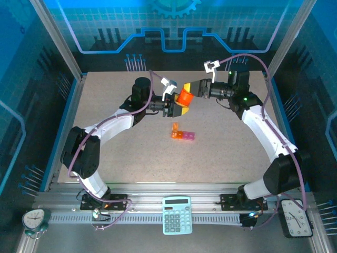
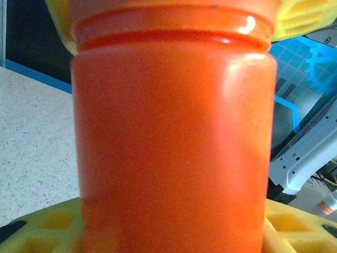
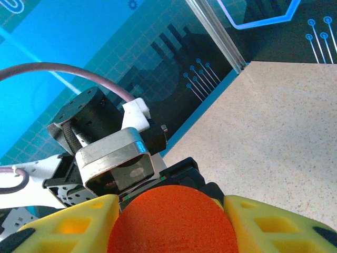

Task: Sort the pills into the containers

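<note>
Fingers of both arms meet on an orange bottle (image 1: 185,97), held in the air over the far middle of the counter (image 1: 105,153). The left fingers (image 1: 180,109) pinch the bottle's body from the left and near side. In the left wrist view the orange wall stands between the two yellow pads (image 2: 42,229) and touches both. The right fingers (image 1: 189,88) lie at the bottle's far right end and are closed on it. In the right wrist view the round orange end sits between the two yellow fingers (image 3: 274,224), touching each, with the left arm's wrist just beyond. At the top of the left wrist view, more yellow wraps the bottle's ridged neck. From above, the bottle lies aslant between the two arms, with its upper end toward the right arm.

The containers (image 1: 182,135) rest on the counter nearer than the bottle, between the two arms and well apart from both sets of fingers. They form a short strip, orange on the left and pink on the right. An orange part juts toward the far side at the left end; I cannot tell whether it is a lid.

A calculator (image 1: 177,214) lies on the near rail between the arm bases, with a clock (image 1: 35,219) at the near left corner.
</note>
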